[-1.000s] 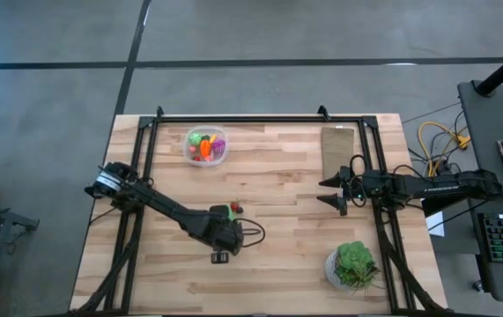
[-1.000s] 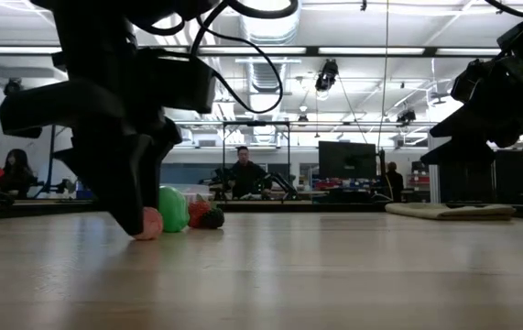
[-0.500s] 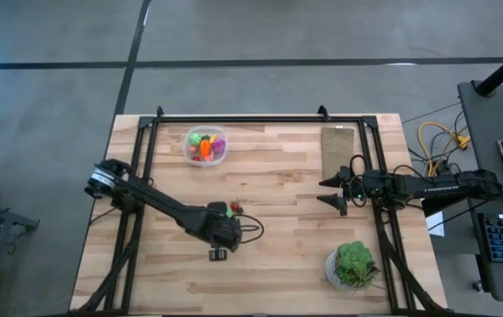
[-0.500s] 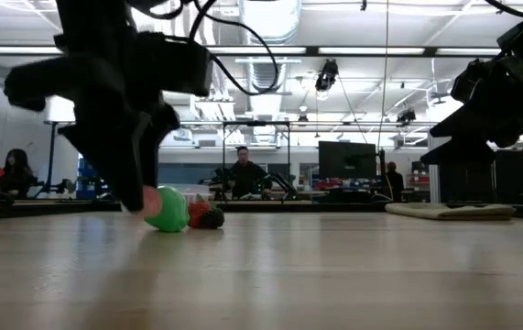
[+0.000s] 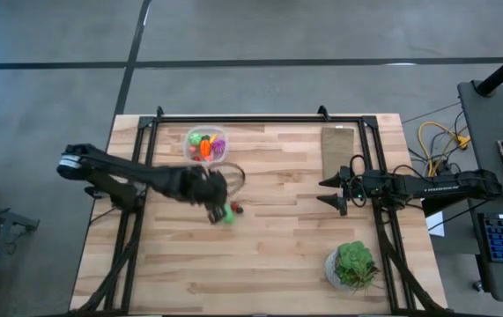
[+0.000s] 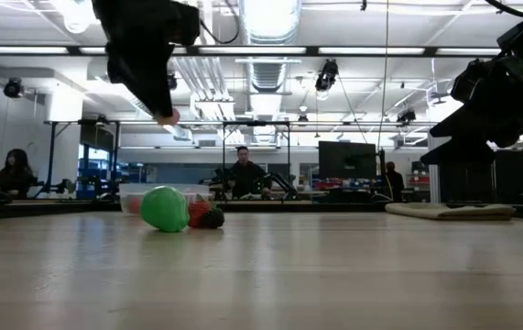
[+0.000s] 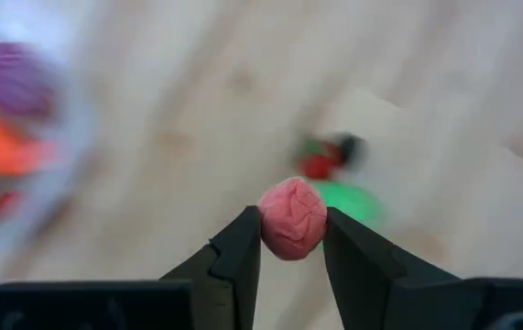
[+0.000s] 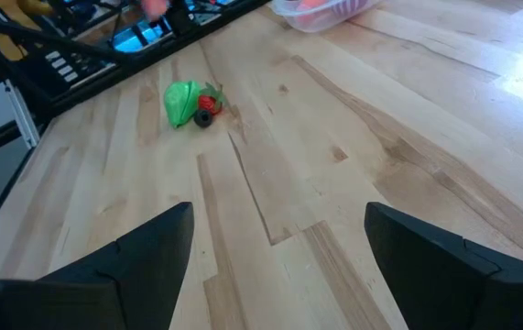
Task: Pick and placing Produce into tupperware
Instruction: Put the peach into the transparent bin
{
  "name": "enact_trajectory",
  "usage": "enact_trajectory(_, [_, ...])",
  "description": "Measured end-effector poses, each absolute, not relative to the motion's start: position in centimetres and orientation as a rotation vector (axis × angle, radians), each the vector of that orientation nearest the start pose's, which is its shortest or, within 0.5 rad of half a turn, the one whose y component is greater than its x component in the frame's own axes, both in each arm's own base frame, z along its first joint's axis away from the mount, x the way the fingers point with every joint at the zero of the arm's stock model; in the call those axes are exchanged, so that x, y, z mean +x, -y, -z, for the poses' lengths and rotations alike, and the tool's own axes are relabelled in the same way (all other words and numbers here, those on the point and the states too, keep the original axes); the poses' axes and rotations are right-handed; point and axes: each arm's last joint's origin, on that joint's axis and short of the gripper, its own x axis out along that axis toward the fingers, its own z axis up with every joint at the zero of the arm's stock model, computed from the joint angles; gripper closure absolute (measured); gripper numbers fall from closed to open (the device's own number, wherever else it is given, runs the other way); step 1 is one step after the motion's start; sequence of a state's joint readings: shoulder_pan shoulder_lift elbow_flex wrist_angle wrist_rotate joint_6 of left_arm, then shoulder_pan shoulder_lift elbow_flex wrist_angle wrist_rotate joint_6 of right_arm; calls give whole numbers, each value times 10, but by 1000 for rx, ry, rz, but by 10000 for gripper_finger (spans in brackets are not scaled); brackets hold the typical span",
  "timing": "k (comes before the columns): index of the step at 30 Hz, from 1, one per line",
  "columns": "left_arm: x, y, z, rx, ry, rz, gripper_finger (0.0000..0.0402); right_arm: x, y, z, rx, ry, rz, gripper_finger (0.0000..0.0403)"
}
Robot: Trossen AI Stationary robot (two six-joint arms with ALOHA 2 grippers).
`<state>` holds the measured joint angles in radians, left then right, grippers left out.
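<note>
The left gripper [image 7: 291, 240] is pinching a small pink-red piece [image 7: 292, 218] and carrying it above the wooden table [image 5: 277, 255] (tupperware [image 5: 206, 146] near, already holding produce). Advice: centre over the bowl, lower, then release. A green ball [image 6: 164, 208] and red piece [image 6: 204, 215] are lying on the boards. The right gripper [image 5: 332, 192] is waiting, spread. People are sitting in the workshop behind.

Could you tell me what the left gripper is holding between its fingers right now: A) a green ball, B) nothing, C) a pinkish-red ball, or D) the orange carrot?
C: the left wrist view shows the left gripper clamped on a pinkish-red ball, while the green ball lies on the table below.
</note>
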<state>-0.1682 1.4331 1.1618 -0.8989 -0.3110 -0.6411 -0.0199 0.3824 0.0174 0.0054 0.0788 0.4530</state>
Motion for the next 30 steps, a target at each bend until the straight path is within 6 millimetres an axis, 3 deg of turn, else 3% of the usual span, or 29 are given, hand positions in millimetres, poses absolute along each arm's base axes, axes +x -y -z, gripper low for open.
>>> enact_trajectory(6, [249, -25, -287, -379, -987, -738, 310, 116, 5, -137, 437, -331, 177, 90])
enact_trajectory(14, [222, -109, -287, -511, -1003, -976, 311, 116, 5, -137, 437, -331, 177, 90])
enact_trajectory(22, [209, -169, -263, -673, -1067, -1017, 311, 116, 5, -137, 437, -331, 177, 90])
enact_trajectory(30, [219, -203, -219, -821, -1156, -957, 311, 116, 5, -137, 437, -331, 177, 90])
